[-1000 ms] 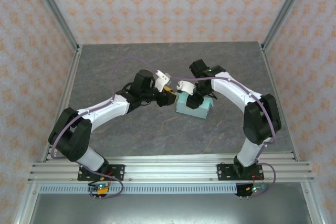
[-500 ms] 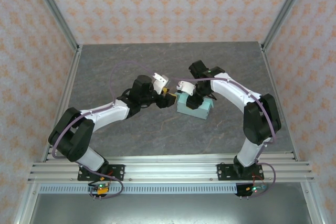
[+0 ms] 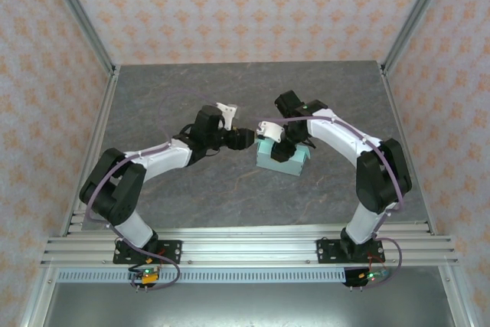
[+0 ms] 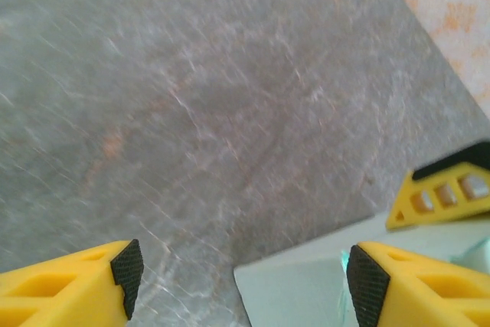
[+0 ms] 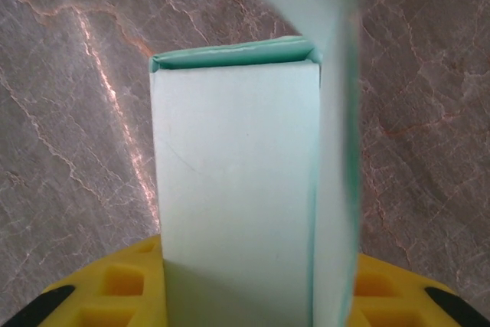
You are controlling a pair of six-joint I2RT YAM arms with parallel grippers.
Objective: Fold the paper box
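From above, one paper box [image 3: 295, 164] is seen in the middle of the table [image 3: 176, 97] with two grippers at it; its upright flap [image 5: 337, 74] is made clear in the right wrist view. The box is squeezed between the fingers of the right gripper [image 3: 277, 148], while the fingers of the left gripper [image 4: 245, 277] are spread wide, empty, beside a box corner. The box is kept where it was a second ago, but the left arm is bent differently now.

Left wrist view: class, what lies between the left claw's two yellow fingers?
In the left wrist view, bare grey table spans most of the gap between the left claw's fingers; a corner of the paper box pokes in beside one finger.
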